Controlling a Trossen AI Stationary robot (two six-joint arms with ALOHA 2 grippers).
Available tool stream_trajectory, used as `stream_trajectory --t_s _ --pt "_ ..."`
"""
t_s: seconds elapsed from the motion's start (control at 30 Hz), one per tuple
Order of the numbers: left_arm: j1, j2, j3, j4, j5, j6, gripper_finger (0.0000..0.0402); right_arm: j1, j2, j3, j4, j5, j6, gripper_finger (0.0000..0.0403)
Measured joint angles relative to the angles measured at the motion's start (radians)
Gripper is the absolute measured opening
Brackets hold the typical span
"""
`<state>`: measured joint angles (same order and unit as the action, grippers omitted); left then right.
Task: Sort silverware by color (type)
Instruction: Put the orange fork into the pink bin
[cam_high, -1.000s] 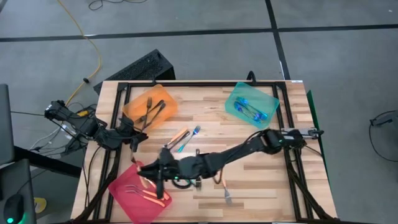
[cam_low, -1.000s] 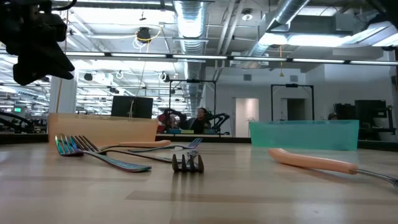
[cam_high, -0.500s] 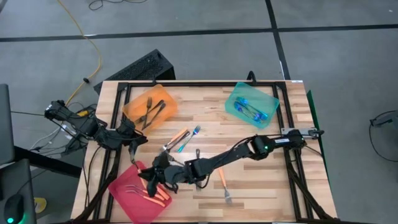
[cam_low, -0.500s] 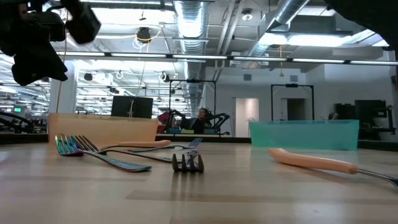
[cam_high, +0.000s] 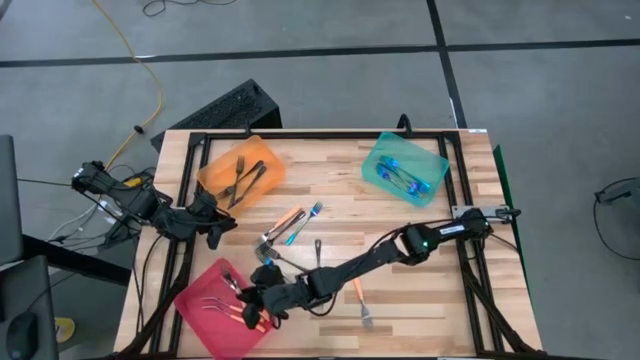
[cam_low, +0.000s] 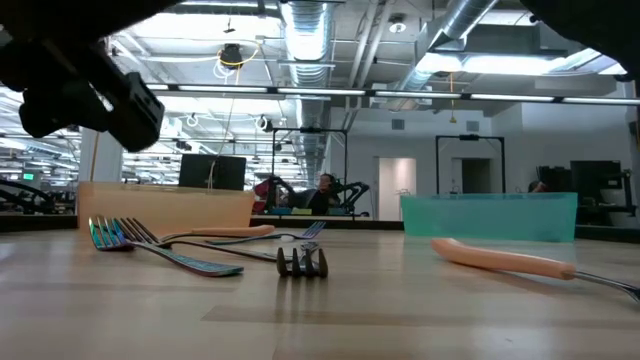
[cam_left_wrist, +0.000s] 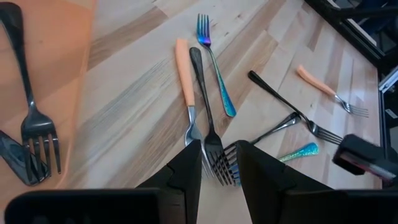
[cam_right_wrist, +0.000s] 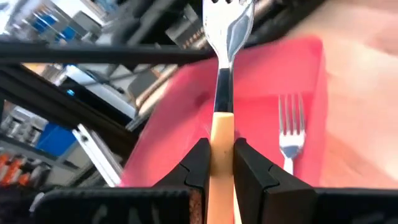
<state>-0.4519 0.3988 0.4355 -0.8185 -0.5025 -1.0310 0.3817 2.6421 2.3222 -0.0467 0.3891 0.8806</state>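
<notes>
My right gripper (cam_high: 250, 308) reaches across the table and hangs over the pink tray (cam_high: 205, 318), shut on an orange-handled fork (cam_right_wrist: 222, 93). The tray holds more orange-handled forks (cam_right_wrist: 291, 134). Loose silverware lies mid-table: an orange-handled fork (cam_high: 288, 220), a blue one (cam_high: 305, 222), a dark one (cam_high: 318, 250) and another orange-handled one (cam_high: 357, 295). Dark forks lie in the orange tray (cam_high: 262, 160), blue ones in the teal tray (cam_high: 378, 160). My left gripper (cam_high: 215, 225) waits open at the table's left edge, nothing between its fingers (cam_left_wrist: 186, 168). My right gripper pinches the fork's orange handle (cam_right_wrist: 222, 134) between its two fingers. The fork runs along the fingers, its metal tines (cam_right_wrist: 227, 6) sticking out ahead of them. The fingers come slanting slightly down from the table's right. The fork is lifted clear above the pink tray.
The loose forks (cam_left_wrist: 205, 112) fan out on the wood between the three trays. In the low view a dark fork's tines (cam_low: 302, 262) and an orange handle (cam_low: 500, 260) lie nearest. Black frame rails (cam_high: 190, 190) run along the table's left and right sides.
My right gripper has come down toward the pink tray, shifted a little toward the table's near edge, and rolled at the wrist. It stays shut on the orange-handled fork, which has gone down with it.
</notes>
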Motion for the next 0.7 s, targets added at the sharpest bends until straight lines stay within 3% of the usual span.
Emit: stream_trajectory --t_s 0.5,0.7 --pt "0.0 0.0 0.0 -0.003 -0.007 -0.002 0.0087 -0.02 -0.001 0.0 -0.14 -0.083 0.056 0.0069" --pt "0.0 0.0 0.0 -0.003 -0.018 -0.001 0.0087 -0.03 -0.001 0.001 -0.147 -0.191 0.028 0.0069"
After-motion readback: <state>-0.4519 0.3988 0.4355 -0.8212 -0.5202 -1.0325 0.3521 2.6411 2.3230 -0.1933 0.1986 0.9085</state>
